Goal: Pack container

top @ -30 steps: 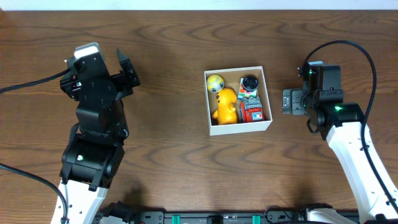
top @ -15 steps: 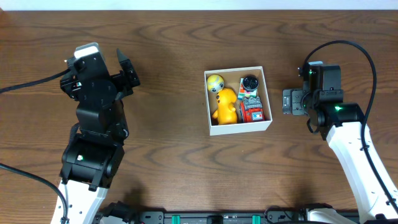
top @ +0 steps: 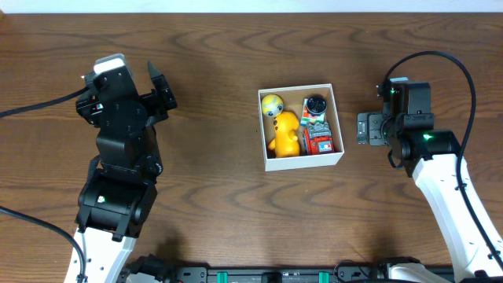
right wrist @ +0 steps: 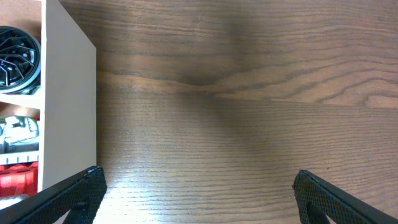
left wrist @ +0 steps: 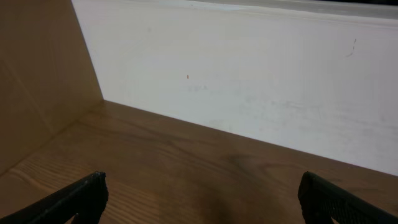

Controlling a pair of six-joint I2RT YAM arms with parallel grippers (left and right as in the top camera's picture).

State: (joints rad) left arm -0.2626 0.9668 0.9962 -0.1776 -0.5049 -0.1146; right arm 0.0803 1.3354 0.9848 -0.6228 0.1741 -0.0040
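Holding my left gripper [top: 161,88] and right gripper [top: 368,128] spread wide, empty, either side of the container [top: 302,163], toys [top: 285,132] inside.

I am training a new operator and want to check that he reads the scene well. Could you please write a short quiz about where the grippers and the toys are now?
1. True or false: the left gripper is closed on a toy.
2. Where is the right gripper? A) inside the container; B) beside the container, open over the bare table; C) touching the left gripper.
3. Fill in: the yellow toy and the red toy lie ___ the container.

Key: 1 false (its jaws are open and hold nothing); 2 B; 3 inside.
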